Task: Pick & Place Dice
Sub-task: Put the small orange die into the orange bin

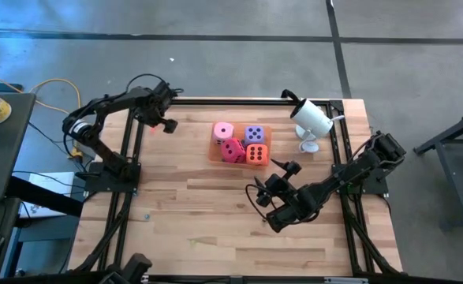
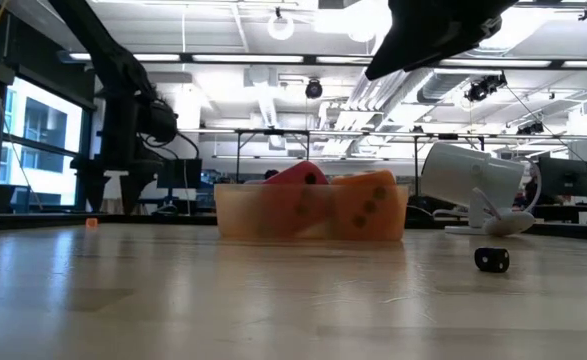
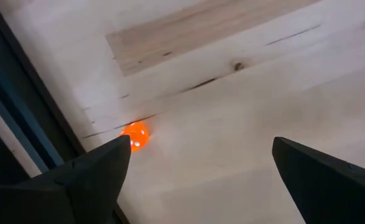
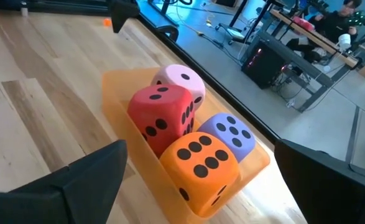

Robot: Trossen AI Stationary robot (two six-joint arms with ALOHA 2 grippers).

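A: What does the table [image 1: 215, 229] look like, edge to edge?

B: Pale wood planks in a dark frame. The near half is bare boards, and so is the strip on the left between the frame rail and the tray. The far right corner is taken up by a white camera [image 1: 311, 118] on a stand.

A: And the arms?

B: The left gripper [image 1: 166, 125] hangs over the far left corner, just inside the frame rail, fingers [image 3: 89, 171] spread wide with nothing between them. Below it there is only bare wood and a small orange dot [image 3: 135, 135]. The right gripper [image 1: 274, 183] sits right of centre, near the tray but apart from it, jaws wide and empty, pointing at the dice.

A: The tray?

B: A see-through orange tray [image 1: 215, 150], far centre of the table, well clear of every edge.

A: And the dice?

B: All four sit in the tray, packed touching in a two-by-two block. The pink die [image 4: 181, 79] is at the far left, the purple die [image 4: 231, 134] at the far right, the red die [image 4: 160, 112] near left and tilted, and the orange die [image 4: 201, 165] near right. They have rounded corners and dark pips.

A: Anything smaller?

B: A little black part [image 2: 491, 260] lies on the boards right of the tray.
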